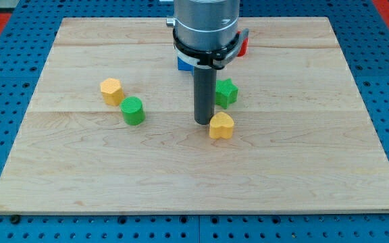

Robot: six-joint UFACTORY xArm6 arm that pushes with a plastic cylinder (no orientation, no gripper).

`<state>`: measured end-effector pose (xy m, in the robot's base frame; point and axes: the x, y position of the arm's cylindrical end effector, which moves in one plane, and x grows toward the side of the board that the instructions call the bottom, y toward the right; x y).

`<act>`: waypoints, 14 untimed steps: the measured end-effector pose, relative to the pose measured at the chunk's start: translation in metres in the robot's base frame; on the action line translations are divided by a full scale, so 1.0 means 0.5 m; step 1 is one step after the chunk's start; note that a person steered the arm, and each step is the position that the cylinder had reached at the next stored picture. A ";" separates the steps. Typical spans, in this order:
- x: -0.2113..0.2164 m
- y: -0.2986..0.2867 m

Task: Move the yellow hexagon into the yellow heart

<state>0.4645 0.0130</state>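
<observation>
The yellow hexagon (111, 90) sits on the wooden board at the view's left. The yellow heart (221, 125) lies near the board's middle, well to the right of the hexagon. My tip (202, 121) stands just left of the yellow heart, almost touching it, and far to the right of the hexagon. A green cylinder (133, 111) lies just below and right of the hexagon, between it and my tip.
A green star (225, 92) sits right of the rod, above the yellow heart. A blue block (184, 63) and a red block (243, 46) show partly behind the arm's body at the view's top. The board (302, 169) is edged by a blue pegboard surround.
</observation>
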 end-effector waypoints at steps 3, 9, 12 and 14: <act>0.119 -0.418; -0.180 -0.253; -0.205 -0.127; -0.227 0.010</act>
<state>0.3511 0.0182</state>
